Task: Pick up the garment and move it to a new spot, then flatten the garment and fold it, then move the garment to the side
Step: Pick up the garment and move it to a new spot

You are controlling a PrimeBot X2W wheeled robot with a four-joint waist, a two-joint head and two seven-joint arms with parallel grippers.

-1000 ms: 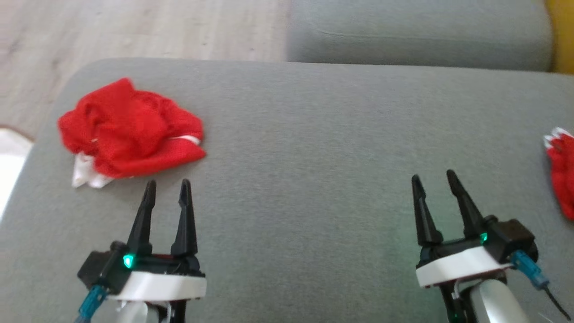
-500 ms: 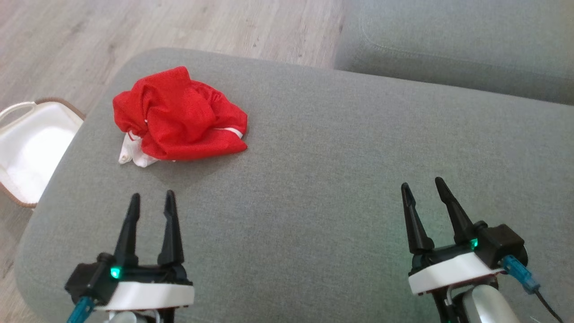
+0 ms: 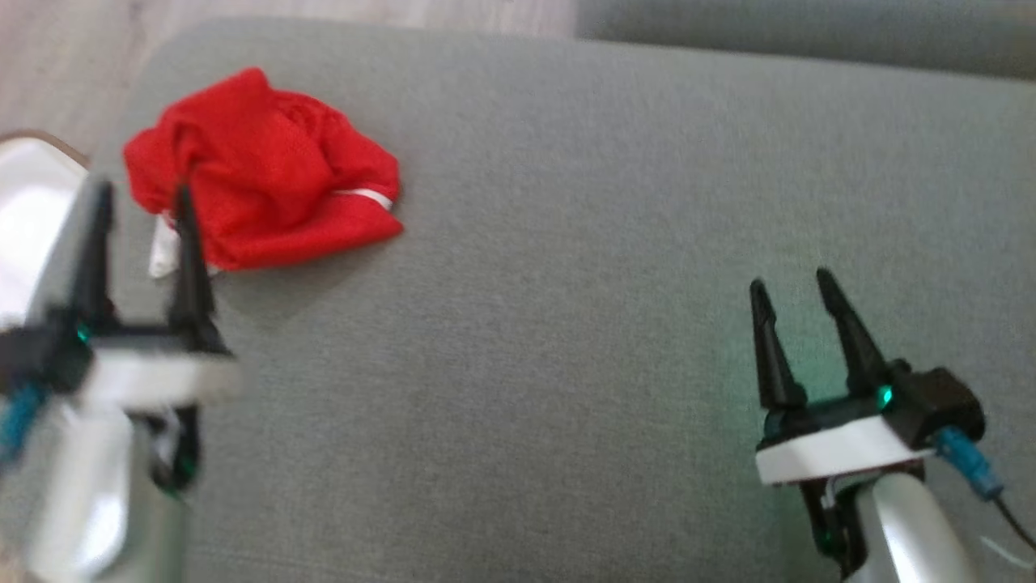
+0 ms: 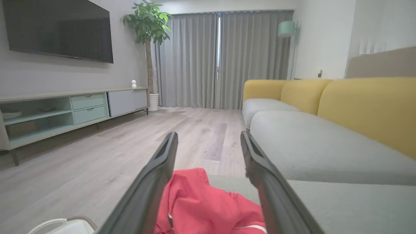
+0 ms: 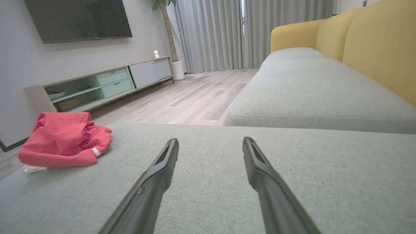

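garment (image 3: 267, 174): 1, red, crumpled on cushion (image 3: 566, 243) | left fingers (image 3: 192, 267): 2, spread, empty | right fingers (image 3: 769, 348): 2, spread, empty

Crumpled red garment (image 3: 275, 170) on grey cushion (image 3: 566, 243), wide-fingered left gripper (image 3: 144, 190) just beside it, right gripper (image 3: 791, 278) well apart.

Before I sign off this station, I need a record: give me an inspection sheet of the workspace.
Surface: grey cushion, flat fabric.
Job's things: red garment with white trim, crumpled in a heap near the cushion's far left corner.
Clutter: white basket on the floor by the cushion's left edge.
Tools: left tool open, blurred, pointing at the garment, holding nothing; right tool open over bare cushion, holding nothing.
Cables: blue connector with a dark lead at the right tool's wrist.
Surroundings: wood floor, yellow-backed sofa, wall TV, potted plant, grey curtains.
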